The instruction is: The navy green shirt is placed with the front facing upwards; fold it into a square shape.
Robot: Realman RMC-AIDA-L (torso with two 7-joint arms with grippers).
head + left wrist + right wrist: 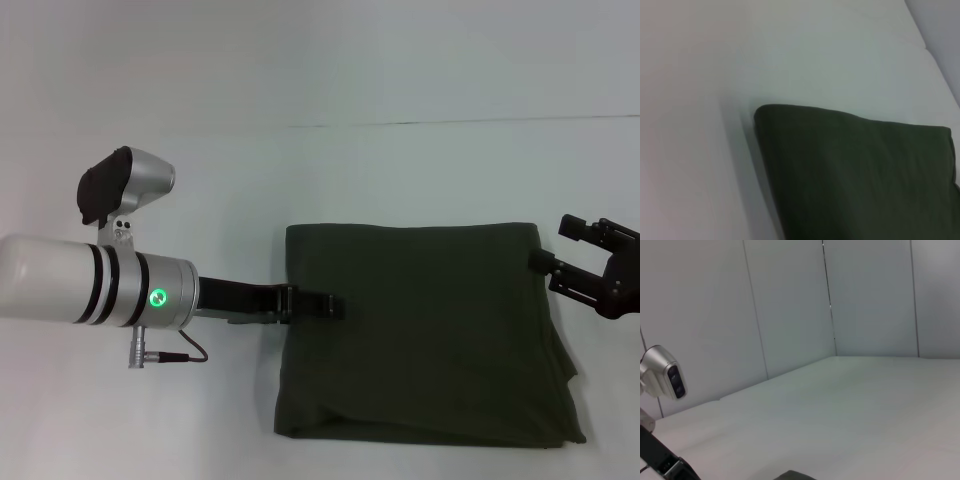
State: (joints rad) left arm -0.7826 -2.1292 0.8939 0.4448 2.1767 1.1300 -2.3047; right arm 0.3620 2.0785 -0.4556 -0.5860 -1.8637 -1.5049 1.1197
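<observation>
The navy green shirt (430, 330) lies folded into a rough square on the white table, plain side up, with no lettering showing. Its right and front edges show loose layers. My left gripper (318, 305) reaches in low from the left and overlaps the shirt's left edge. In the left wrist view a folded corner of the shirt (855, 175) fills the lower part of the picture. My right gripper (556, 245) hangs open just off the shirt's far right corner, with its lower finger close to the cloth edge. A sliver of the shirt (795, 476) shows in the right wrist view.
The white table (200, 180) runs wide to the left and behind the shirt, ending at a seam near the back wall (400, 60). The left arm's thick white forearm (90, 280) lies across the left side.
</observation>
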